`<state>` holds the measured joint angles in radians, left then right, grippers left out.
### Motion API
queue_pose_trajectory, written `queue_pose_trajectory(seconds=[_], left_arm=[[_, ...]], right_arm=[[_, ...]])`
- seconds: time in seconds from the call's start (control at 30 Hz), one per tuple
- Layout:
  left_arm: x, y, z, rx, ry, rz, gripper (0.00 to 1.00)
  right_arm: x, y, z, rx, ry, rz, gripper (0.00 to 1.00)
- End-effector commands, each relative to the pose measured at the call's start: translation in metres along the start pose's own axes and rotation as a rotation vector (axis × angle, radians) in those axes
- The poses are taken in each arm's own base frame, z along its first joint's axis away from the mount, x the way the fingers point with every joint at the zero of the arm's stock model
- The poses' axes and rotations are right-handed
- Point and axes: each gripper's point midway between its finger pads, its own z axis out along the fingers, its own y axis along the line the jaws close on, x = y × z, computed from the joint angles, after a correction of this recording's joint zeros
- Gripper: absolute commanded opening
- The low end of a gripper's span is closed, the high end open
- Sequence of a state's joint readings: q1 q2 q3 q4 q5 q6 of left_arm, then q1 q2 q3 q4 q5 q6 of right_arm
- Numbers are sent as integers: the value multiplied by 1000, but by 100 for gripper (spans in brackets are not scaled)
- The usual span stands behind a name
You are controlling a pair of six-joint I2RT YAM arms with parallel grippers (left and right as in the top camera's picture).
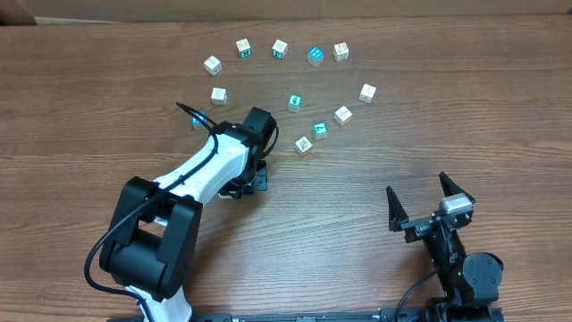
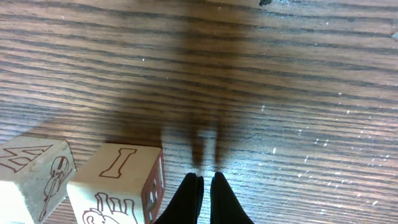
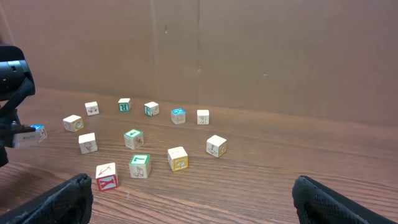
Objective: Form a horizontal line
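Left arm extended with its gripper closed; right arm folded back near its base, gripper spread wide.
Left arm (image 1: 210,161), a white link with black joints, runs from its base at lower left of the overhead view up and to the right. Its wrist is bent so the left gripper (image 2: 206,178) points downward, its two black fingers (image 2: 189,194) pressed together with nothing between them. Right arm (image 1: 460,264) sits folded low at lower right. Right gripper (image 1: 420,201) faces forward, jaws far apart and empty, with its fingers (image 3: 65,199) at the bottom corners of the right wrist view.
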<state>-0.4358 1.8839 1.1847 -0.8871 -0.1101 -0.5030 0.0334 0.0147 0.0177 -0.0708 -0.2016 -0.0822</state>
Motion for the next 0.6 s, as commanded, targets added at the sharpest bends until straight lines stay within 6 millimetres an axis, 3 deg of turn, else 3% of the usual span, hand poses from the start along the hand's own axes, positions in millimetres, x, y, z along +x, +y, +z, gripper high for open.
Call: queue_pose_trajectory(seconds=[0.0, 0.57], left_arm=[[-4, 3, 3, -20, -7, -13, 4], [-4, 3, 5, -18, -10, -13, 4]], right_arm=[[1, -2, 0, 11, -7, 1, 100], [1, -2, 0, 11, -7, 1, 100]])
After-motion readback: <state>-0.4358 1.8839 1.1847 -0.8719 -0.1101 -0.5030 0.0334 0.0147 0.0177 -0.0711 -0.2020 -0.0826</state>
